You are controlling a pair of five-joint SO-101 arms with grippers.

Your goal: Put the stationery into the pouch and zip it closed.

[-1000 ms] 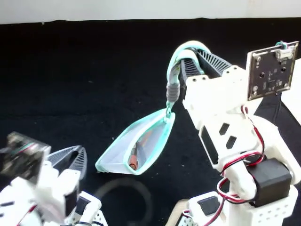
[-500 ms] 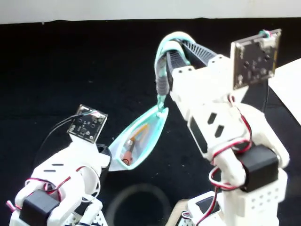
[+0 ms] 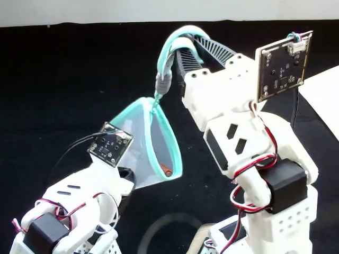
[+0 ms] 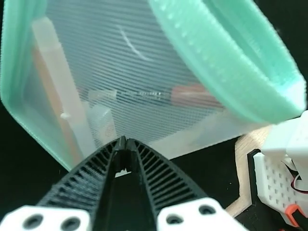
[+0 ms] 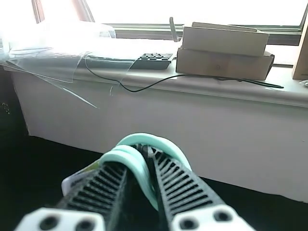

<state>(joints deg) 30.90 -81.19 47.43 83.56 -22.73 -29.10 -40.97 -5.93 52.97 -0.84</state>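
Nearest, note the left tool (image 4: 122, 143), pinched together on the bottom edge of the mesh pouch (image 4: 134, 67), with very little fabric between the tips. Visible through the mesh just beyond: a pen (image 4: 144, 94) with a reddish end, a small white block (image 4: 102, 121), and a pale strip (image 4: 55, 82) along one side. Judged: stationery already inside.

Farther up, note the teal zip band (image 4: 231, 62) spread into a wide loop. Mouth apparently unzipped, with the pen's reddish end close against that band. Pouch clear of the black table (image 3: 69, 69), hanging between the two arms.

Farthest, note the right tool (image 5: 144, 153), closed on the teal strap (image 3: 165, 53) at the pouch's top.

Hazards, as judged:
- Spill of the pen through the open mouth, caused by any tilt toward the low rim.
- Loss of the left tool's pinch, caused by thin purchase on mesh under pull from above.
- Strap sliding through the right tool, caused by smooth looped webbing, with the pouch then dropping to the table.
- Stalled zip, caused by a slack band and neither tool on the slider. Slider position not discernible.
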